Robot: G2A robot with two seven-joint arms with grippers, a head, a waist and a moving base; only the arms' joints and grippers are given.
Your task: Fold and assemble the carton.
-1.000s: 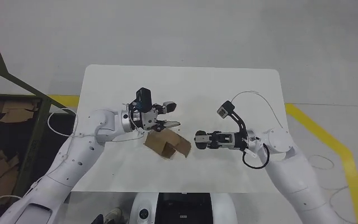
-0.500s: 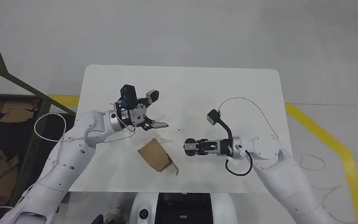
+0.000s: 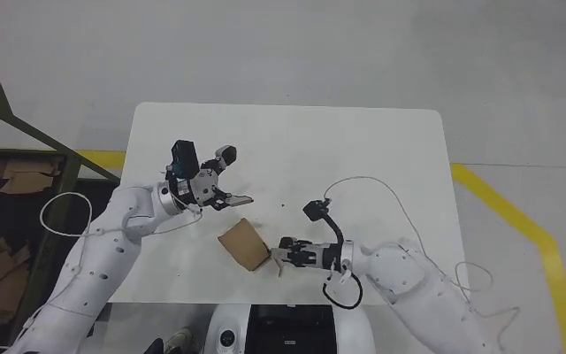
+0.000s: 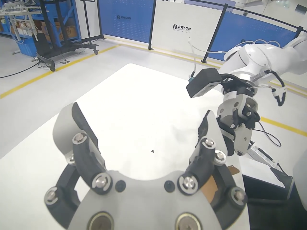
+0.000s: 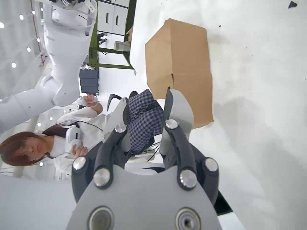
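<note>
The brown carton [image 3: 243, 243] lies on its side near the front edge of the white table [image 3: 354, 142], with a loose flap [image 3: 276, 264] at its right end. My right gripper [image 3: 281, 252] is open at that flap end. In the right wrist view the carton [image 5: 180, 58] is just ahead of the right gripper [image 5: 147, 104], and one finger [image 5: 178, 106] overlaps its flap. My left gripper [image 3: 232, 177] hangs open behind the carton and apart from it. The left wrist view shows the left gripper [image 4: 144, 123] open with nothing in it, and the right gripper [image 4: 237, 130] beyond.
The carton and the right gripper sit close to the table's front edge [image 3: 292, 303]. A small dark speck [image 3: 282, 206] lies mid-table. A green-framed bin with cardboard scraps [image 3: 26, 181] stands on the floor at the left.
The left gripper let go of the carton and drew back to the left. The carton now lies nearer the front edge. The right gripper moved left up to its flap end.
</note>
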